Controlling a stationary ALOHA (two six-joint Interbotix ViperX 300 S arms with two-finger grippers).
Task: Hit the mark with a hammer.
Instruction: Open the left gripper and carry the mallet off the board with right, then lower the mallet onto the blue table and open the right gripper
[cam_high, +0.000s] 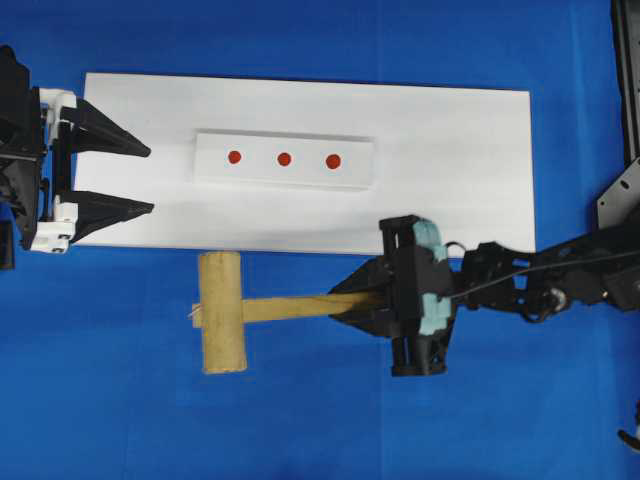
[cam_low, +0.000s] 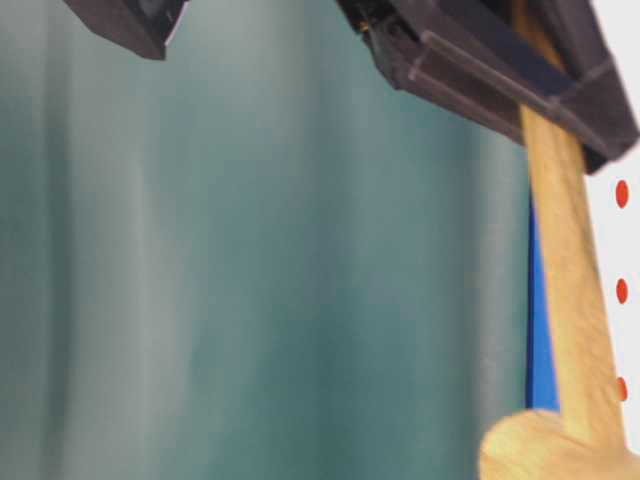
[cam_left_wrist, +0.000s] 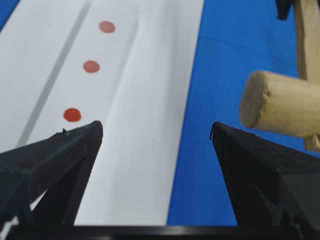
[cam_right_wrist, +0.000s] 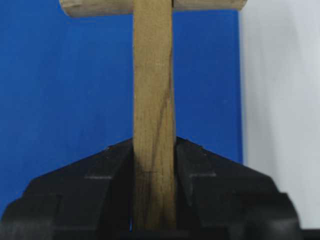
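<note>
The hammer lies level over the blue cloth just in front of the white board, its head to the left. My right gripper is shut on its flat handle, seen clamped between both jaws in the right wrist view. Three red dots sit in a row on a raised white strip. The mark is the rightmost and slightly biggest dot, the farthest one in the left wrist view. My left gripper stands open and empty at the board's left end.
The white board covers the middle of the blue cloth. The two smaller dots lie left of the mark. The hammer head hangs close to my left gripper's right finger.
</note>
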